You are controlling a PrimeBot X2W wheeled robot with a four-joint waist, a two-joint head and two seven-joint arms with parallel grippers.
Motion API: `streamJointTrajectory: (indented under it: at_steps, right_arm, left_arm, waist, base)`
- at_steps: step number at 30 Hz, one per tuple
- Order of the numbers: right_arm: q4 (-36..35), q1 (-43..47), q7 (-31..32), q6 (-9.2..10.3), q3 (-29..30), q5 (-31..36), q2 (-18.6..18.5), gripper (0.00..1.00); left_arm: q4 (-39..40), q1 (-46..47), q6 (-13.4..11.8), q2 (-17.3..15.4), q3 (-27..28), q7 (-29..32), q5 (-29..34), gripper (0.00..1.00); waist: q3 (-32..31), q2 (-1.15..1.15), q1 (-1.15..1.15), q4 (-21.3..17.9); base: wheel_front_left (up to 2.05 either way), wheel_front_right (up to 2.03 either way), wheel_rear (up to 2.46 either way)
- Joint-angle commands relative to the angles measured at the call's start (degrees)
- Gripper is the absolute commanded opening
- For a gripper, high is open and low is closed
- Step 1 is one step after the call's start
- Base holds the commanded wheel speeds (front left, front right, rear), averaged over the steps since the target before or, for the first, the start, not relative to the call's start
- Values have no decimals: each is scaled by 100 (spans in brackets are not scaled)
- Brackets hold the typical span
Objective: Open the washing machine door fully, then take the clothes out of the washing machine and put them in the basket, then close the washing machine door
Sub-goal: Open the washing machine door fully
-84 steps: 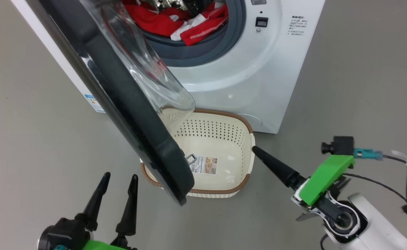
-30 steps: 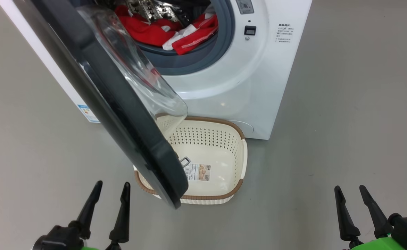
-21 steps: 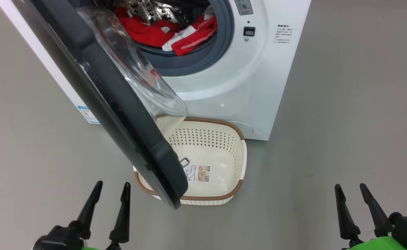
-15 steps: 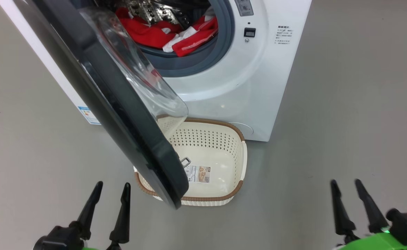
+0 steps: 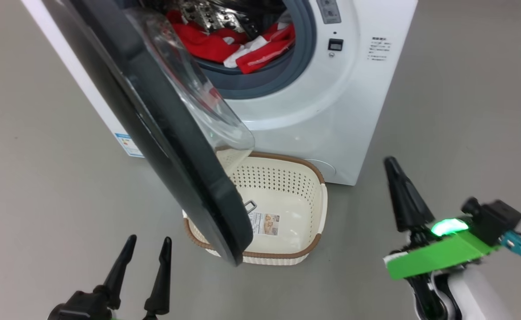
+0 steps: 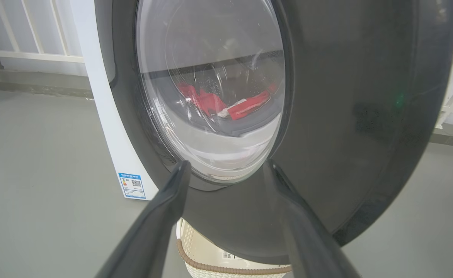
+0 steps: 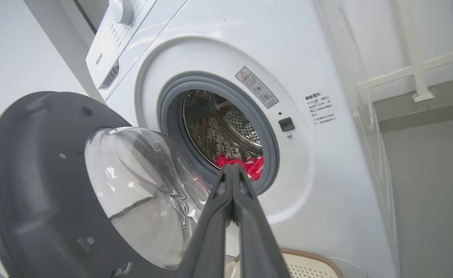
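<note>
**Right tool closing into a spike beside the half-open door**

The washing machine door (image 5: 171, 146) is standing only part-way open, slanting from the upper left of the head view down to the centre. Its lower edge is hanging over the basket (image 5: 282, 178), which is sitting on the floor (image 5: 42, 178) just in front of the washing machine (image 5: 331, 111). The clothes (image 5: 200, 42) are lying in the drum at the top centre, and the basket is holding none of them yet.

The left tool (image 5: 149, 240) is waiting at the lower left with its 2 fingers spread wide and nothing between them. The right tool (image 5: 391, 162) is pointing up the frame at the right, its 2 fingers pressed together and gripping nothing. It looks to be readying a push on the door's inner side, not a grasp.

Compared with 1 second ago, the right tool is sitting higher and further in from the lower right corner, and its fingers, apart then, are together. The left tool is keeping its place and spread. The whole view is shifted slightly, so the camera has moved, not the door or basket.
</note>
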State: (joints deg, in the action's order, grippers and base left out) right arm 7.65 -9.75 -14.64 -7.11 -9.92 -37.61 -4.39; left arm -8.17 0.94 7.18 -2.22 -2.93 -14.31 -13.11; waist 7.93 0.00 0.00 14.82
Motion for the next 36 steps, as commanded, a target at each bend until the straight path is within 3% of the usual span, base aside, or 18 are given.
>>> streamJointTrajectory:
  at_steps: [1, 8, 12, 17, 27, 36]
  right_arm:
    - [-169, -261, -36, -37, -301, -220, -60, 0]
    - [31, -974, -32, -37, -1854, -1918, -553, 0]
    - [73, -1428, 302, -37, -2795, -3005, -824, 0]
    - [-5, -1901, 733, -37, -3351, -4107, -1101, 0]
    - [19, -2188, 1943, -37, -3267, -5745, -1287, 0]
    - [218, -2053, 2840, -37, -2884, -6075, -1103, 0]
  left_arm:
    - [135, -25, 31, -65, 159, -69, -20, 100]
    - [157, -81, 30, -65, 61, -69, -92, 100]
    - [155, -71, 14, -65, -6, -69, -158, 100]
    - [148, -12, -4, -65, -88, -69, -234, 100]
    - [156, 75, -54, -65, -305, -69, -390, 100]
    - [238, 41, -128, -65, -436, -69, -423, 100]
  waist:
    - [-24, 0, 0, 71]
    - [-38, 0, 0, 272]
    - [25, 0, 0, 374]
    - [127, 0, 0, 512]
    - [233, 0, 0, 903]
    - [147, 0, 0, 1356]
  base:
    - [0, 0, 0]
    - [0, 0, 0]
    - [0, 0, 0]
    - [0, 0, 0]
    - [0, 0, 0]
    - [0, 0, 0]
